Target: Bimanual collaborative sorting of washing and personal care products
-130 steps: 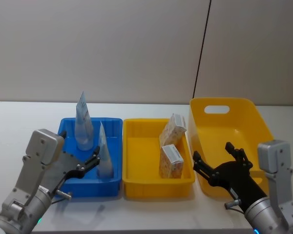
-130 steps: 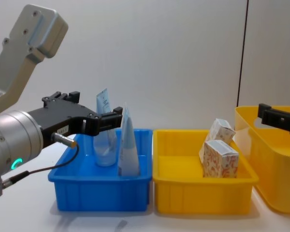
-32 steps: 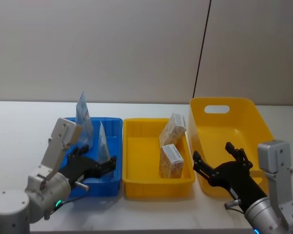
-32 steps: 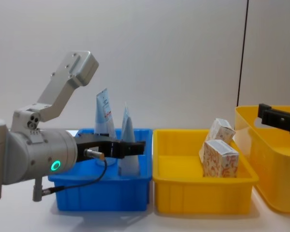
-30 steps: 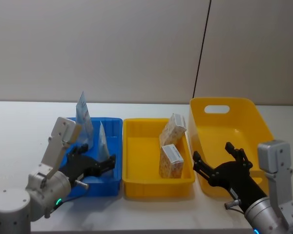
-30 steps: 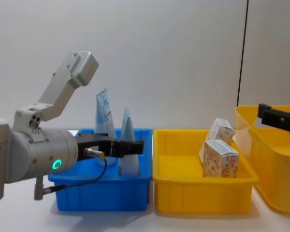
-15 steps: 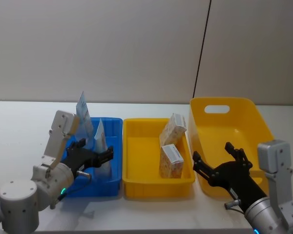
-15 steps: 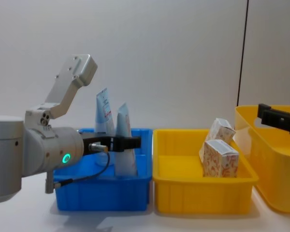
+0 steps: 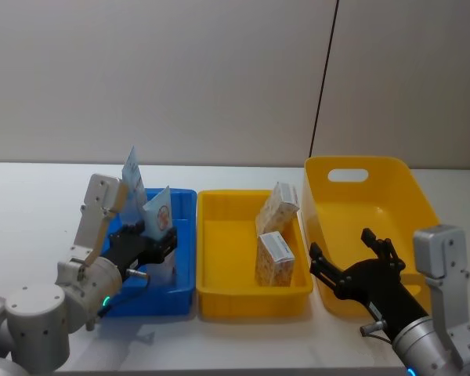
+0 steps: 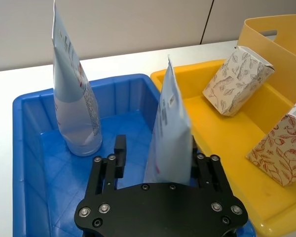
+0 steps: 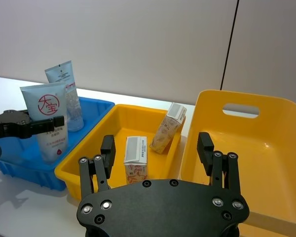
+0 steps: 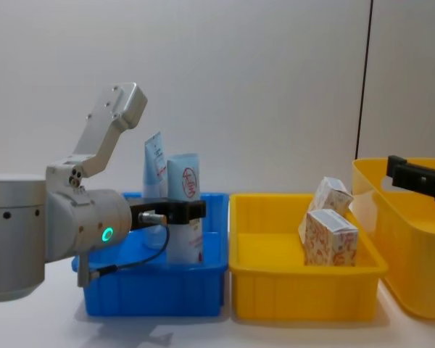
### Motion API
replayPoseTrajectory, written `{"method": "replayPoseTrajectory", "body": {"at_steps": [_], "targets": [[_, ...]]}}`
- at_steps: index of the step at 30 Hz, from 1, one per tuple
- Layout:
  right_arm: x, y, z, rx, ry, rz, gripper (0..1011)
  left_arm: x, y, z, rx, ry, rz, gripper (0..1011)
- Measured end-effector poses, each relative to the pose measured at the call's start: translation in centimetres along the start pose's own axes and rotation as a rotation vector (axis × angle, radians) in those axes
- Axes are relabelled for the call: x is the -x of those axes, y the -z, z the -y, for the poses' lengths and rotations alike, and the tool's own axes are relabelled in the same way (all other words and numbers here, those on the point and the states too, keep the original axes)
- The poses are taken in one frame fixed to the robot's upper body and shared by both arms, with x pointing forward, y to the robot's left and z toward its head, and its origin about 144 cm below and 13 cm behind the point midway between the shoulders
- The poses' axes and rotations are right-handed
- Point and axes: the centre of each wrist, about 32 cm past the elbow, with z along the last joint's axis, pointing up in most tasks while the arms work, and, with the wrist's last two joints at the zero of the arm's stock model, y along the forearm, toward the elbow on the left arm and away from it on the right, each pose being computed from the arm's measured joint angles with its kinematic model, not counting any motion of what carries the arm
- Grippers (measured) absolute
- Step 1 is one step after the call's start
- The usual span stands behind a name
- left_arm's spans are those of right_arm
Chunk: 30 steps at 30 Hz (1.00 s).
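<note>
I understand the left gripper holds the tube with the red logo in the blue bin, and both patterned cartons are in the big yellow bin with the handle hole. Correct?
Both the cartons' place and the hold are wrong. The head view shows both patterned cartons in the middle yellow tray, not the big yellow bin, where the right gripper hovers open. The left gripper is still closing around the tube.

The front tube [image 11: 43,105] is showing pale blue with a red round logo; the leaning carton [image 10: 239,79] and upright carton [image 10: 281,153] are showing orange leaf print on white.
</note>
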Motion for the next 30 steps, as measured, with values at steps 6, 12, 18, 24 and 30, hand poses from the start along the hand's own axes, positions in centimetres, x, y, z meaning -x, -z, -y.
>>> {"method": "replayPoseTrajectory", "body": {"at_steps": [6, 12, 18, 24, 30], "targets": [[0.0, 0.0, 0.0, 0.000, 0.000, 0.000, 1003, 0.0, 0.0, 0.1, 0.002, -0.001, -0.004, 529], [0.0, 0.0, 0.0, 0.000, 0.000, 0.000, 1003, -0.1, 0.1, -0.2, 0.019, 0.003, 0.005, 327], [0.0, 0.0, 0.0, 0.000, 0.000, 0.000, 1003, -0.4, 0.1, -0.8, 0.073, 0.015, 0.024, 272], [0.0, 0.0, 0.0, 0.000, 0.000, 0.000, 1004, -0.8, 0.0, -1.5, 0.136, 0.030, 0.038, 255], [0.0, 0.0, 0.0, 0.000, 0.000, 0.000, 1004, -1.2, -0.6, -2.2, 0.221, 0.057, 0.048, 253]]}}
